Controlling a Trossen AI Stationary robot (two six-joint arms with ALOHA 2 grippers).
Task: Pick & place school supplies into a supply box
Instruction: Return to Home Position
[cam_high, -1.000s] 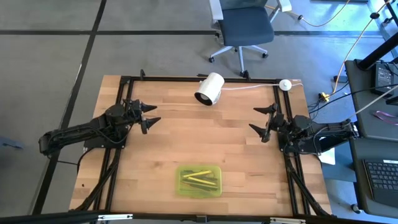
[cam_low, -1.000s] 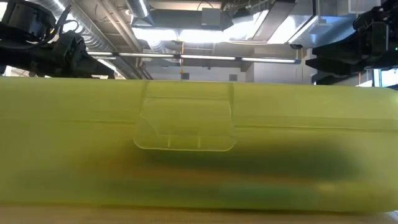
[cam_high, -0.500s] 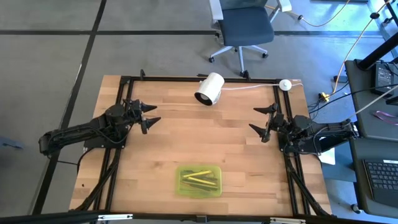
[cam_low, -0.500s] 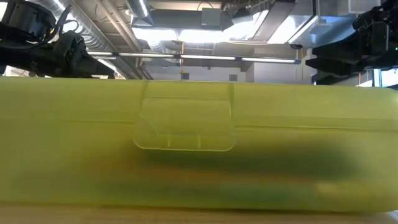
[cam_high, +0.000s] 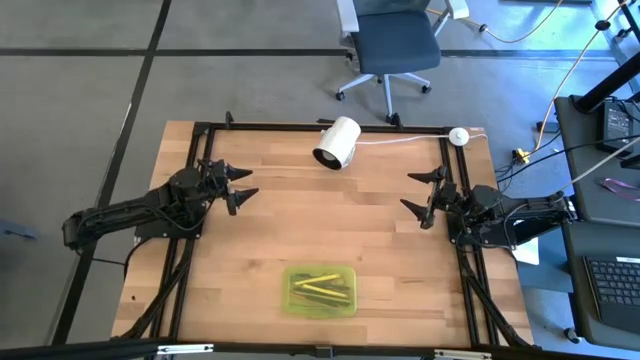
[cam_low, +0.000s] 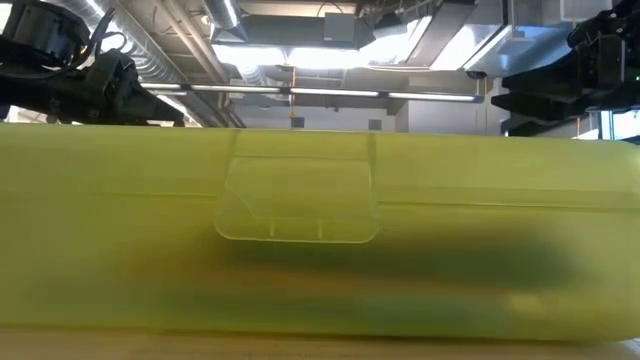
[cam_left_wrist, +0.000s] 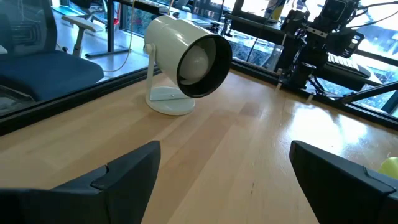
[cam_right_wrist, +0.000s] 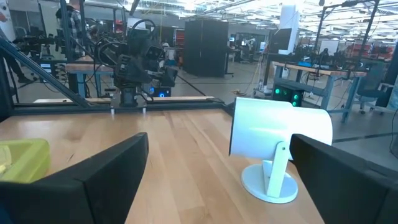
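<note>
Resting on pale wood table (cam_high: 270, 240), translucent rectangular supply box (cam_high: 320, 291)

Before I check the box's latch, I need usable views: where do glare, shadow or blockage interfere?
High view: even light; pencils show through the supply box, left gripper and right gripper open at the table's sides. Low view: the box fills almost everything, bright ceiling lights above it, a dark band across its wall. Wrist views: bright backgrounds, glare on the table at the right of the left one.
</note>
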